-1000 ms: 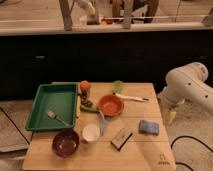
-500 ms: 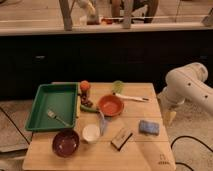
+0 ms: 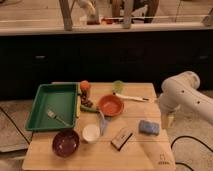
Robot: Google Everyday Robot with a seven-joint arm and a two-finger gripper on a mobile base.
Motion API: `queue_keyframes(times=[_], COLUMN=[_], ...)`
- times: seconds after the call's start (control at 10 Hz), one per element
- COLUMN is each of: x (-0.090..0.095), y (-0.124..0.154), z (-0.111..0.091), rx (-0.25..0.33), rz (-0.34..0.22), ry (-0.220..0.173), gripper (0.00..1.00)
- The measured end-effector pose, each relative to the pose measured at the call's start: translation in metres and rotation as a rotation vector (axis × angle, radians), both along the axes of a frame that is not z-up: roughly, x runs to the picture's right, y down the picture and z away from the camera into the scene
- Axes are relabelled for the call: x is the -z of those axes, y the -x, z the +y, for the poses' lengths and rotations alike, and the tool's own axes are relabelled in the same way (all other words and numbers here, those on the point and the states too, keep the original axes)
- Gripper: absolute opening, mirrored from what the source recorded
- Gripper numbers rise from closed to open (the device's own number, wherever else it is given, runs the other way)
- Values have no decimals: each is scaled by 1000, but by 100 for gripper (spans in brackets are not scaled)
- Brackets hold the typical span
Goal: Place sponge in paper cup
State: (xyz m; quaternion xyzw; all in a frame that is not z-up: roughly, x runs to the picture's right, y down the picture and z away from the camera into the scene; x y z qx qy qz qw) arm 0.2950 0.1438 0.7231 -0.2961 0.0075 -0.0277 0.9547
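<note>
The blue sponge (image 3: 149,127) lies flat on the wooden table (image 3: 140,155) near its right edge. The white paper cup (image 3: 91,133) stands upright toward the front middle, left of the sponge, with nothing visible inside. My white arm comes in from the right, and the gripper (image 3: 166,121) hangs pointing down just beyond the table's right edge, close to the sponge's right side and well above it. It is open and holds nothing.
A black-and-pale block (image 3: 121,138) lies between cup and sponge. A dark maroon bowl (image 3: 66,143) sits left of the cup, and an orange bowl (image 3: 110,105) behind it. A green tray (image 3: 42,107) with a fork fills the left side. A dark counter runs behind the table.
</note>
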Motion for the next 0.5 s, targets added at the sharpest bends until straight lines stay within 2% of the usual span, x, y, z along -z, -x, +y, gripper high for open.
queue_keyframes(times=[0.3,0.5], x=[-21,-28], y=[0,-1], z=[21,28], rx=[30,49], rz=[-25,-39], ry=[11,16], gripper=[80,80])
